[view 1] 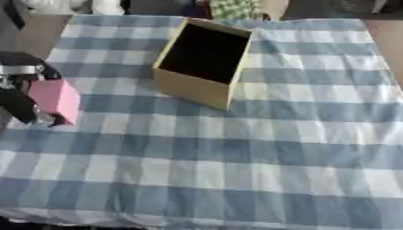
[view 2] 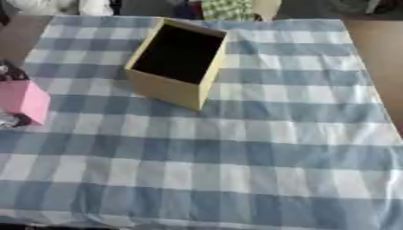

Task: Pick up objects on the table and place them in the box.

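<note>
Checked cloth (view 1: 260, 152): one box (view 1: 193, 87), one pink block (view 1: 56, 99) in left hand (view 1: 20, 105).

Open tan box (view 1: 203, 63); pink block (view 1: 56, 99), seemingly lifted, left.

A staged test setup rather than a lived-in room — the tabletop (view 1: 386, 40) is brown and mostly covered by a blue-and-white checked cloth (view 1: 260, 152), laid out almost bare. On it stands one open tan box (view 1: 197, 87) with a dark inside. Along the far edge lie blurred things — something white (view 1: 55, 5) and a green checked patch (view 1: 234, 8) — too unclear to tell.
</note>
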Controlling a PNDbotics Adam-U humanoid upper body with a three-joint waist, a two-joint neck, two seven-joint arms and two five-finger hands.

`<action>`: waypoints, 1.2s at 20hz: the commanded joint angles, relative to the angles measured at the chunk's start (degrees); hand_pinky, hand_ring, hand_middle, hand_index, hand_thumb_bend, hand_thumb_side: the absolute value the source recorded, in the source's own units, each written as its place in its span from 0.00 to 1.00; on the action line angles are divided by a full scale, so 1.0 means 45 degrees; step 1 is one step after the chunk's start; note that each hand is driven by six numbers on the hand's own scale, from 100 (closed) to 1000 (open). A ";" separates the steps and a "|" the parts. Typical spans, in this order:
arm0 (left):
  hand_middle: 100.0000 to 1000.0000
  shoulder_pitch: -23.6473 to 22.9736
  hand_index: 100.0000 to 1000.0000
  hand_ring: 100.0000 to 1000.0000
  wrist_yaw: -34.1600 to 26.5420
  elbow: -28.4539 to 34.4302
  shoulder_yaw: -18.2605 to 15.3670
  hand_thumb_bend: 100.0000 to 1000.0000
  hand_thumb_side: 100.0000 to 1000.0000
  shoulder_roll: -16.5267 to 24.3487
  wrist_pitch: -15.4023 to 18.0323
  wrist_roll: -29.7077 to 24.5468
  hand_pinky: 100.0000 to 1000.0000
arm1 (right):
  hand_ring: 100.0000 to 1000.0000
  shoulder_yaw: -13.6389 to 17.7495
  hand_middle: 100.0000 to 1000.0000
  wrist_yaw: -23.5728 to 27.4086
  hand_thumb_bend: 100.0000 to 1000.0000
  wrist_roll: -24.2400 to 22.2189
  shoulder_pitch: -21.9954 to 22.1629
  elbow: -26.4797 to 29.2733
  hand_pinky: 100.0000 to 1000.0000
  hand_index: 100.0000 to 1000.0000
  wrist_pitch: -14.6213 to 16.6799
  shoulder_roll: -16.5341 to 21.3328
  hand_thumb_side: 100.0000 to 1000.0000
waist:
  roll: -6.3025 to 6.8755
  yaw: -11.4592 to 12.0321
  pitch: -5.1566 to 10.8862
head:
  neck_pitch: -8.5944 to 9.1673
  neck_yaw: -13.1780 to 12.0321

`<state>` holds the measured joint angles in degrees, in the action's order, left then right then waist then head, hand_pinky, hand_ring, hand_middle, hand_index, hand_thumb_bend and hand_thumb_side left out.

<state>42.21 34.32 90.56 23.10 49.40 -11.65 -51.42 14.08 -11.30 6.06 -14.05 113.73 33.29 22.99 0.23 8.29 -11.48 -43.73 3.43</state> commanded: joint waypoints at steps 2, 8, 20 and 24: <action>0.54 0.0799 0.76 0.49 -0.0070 0.0335 -0.0187 0.00 0.25 0.0136 -0.0188 -0.0029 0.33 | 0.57 0.0073 0.54 -0.0004 0.00 0.0023 -0.0052 0.0191 0.76 0.75 -0.0013 0.0254 0.72 | 0.0035 -0.0006 0.0217 | -0.0072 0.0086; 0.54 0.2291 0.76 0.47 0.0276 0.0222 -0.0029 0.00 0.27 -0.0904 -0.0221 0.0010 0.31 | 0.57 0.0069 0.54 0.0018 0.00 0.0029 -0.0112 0.0191 0.76 0.75 0.0039 0.0302 0.72 | 0.0018 -0.0120 0.0171 | 0.0040 0.0163; 0.49 0.5538 0.73 0.36 0.1893 -0.1915 -0.0166 0.00 0.29 -0.4415 0.0198 0.1115 0.18 | 0.57 0.0024 0.54 0.0173 0.00 -0.0011 -0.0559 0.0191 0.76 0.75 0.0186 0.0220 0.72 | -0.0181 -0.0584 -0.0291 | 0.0772 0.0112; 0.48 0.6165 0.72 0.36 0.2576 -0.3175 -0.0364 0.00 0.29 -0.5415 0.0422 0.1870 0.17 | 0.57 0.0001 0.54 0.0262 0.00 -0.0063 -0.0792 0.0191 0.76 0.75 0.0229 0.0150 0.72 | -0.0221 -0.0806 -0.0531 | 0.1108 -0.0021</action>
<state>68.36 44.80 77.38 22.59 25.56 -10.00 -44.16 14.01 -10.64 5.84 -16.92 113.73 34.07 22.93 -0.72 4.59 -14.91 -39.67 3.61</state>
